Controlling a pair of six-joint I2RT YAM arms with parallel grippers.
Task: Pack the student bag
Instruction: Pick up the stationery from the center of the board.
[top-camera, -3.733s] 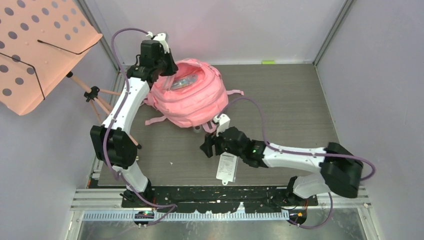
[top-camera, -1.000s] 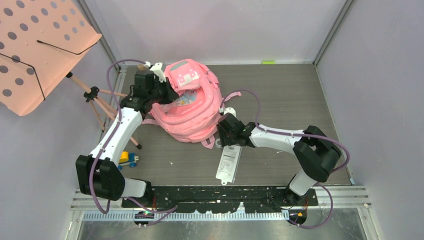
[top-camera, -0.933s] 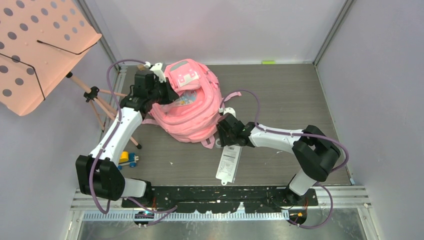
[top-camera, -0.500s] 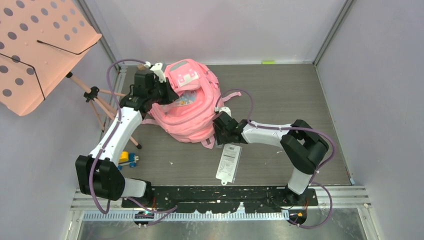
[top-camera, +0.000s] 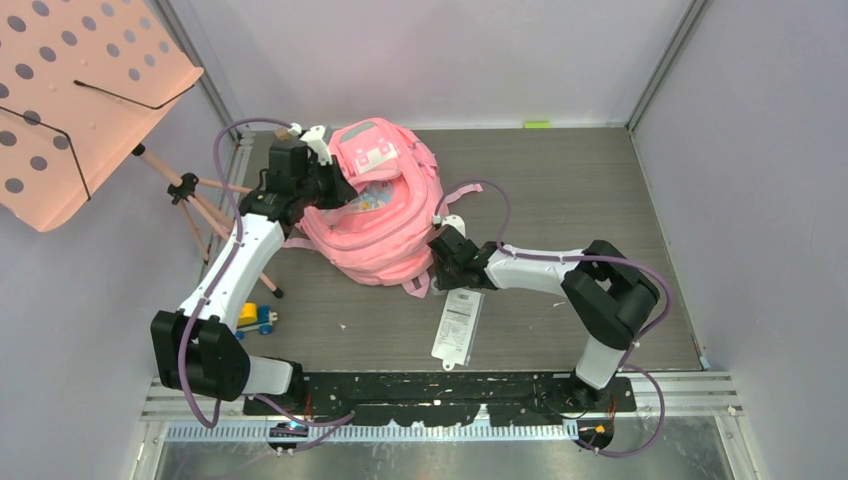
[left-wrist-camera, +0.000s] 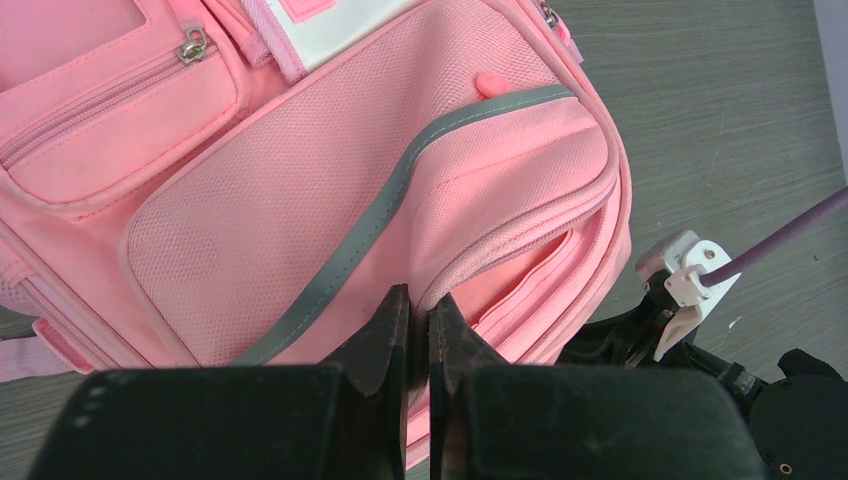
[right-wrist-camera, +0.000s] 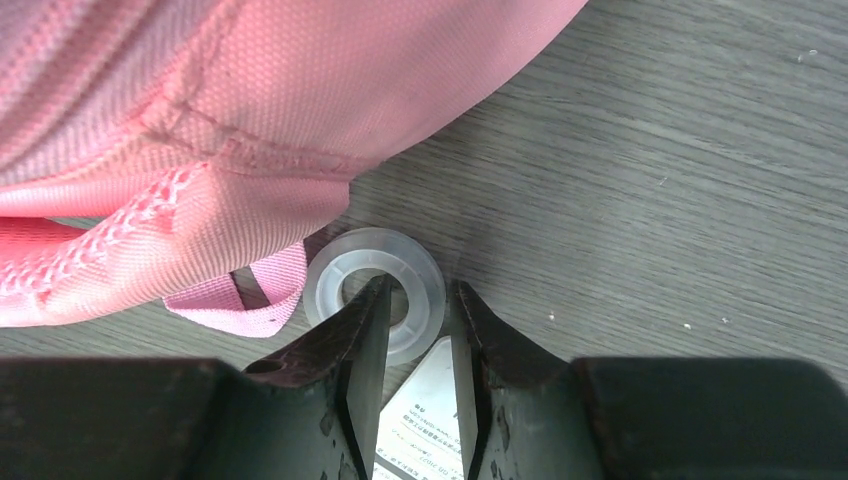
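Observation:
The pink student bag (top-camera: 380, 225) lies at the back left of the table, its main opening gaping, with a front pocket and grey strip (left-wrist-camera: 400, 190) showing in the left wrist view. My left gripper (top-camera: 335, 185) (left-wrist-camera: 418, 300) is shut on a fold of the bag's fabric edge. Down at the bag's near right corner (right-wrist-camera: 250, 80), my right gripper (top-camera: 443, 262) (right-wrist-camera: 415, 295) straddles one wall of a clear plastic tape ring (right-wrist-camera: 372, 245). One finger is in the ring's hole and the other outside, with a little gap left on each side.
A white labelled card (top-camera: 458, 325) (right-wrist-camera: 420, 400) lies just under and in front of the right gripper. A pink strap loop (right-wrist-camera: 250, 300) touches the ring. A small yellow and blue toy (top-camera: 255, 318) sits near the left arm. The salmon perforated music stand (top-camera: 80, 90) fills the far left.
The right gripper has edged in toward the bag's corner and its jaws have narrowed around the ring's wall. The left gripper and the bag have stayed put over the last second.

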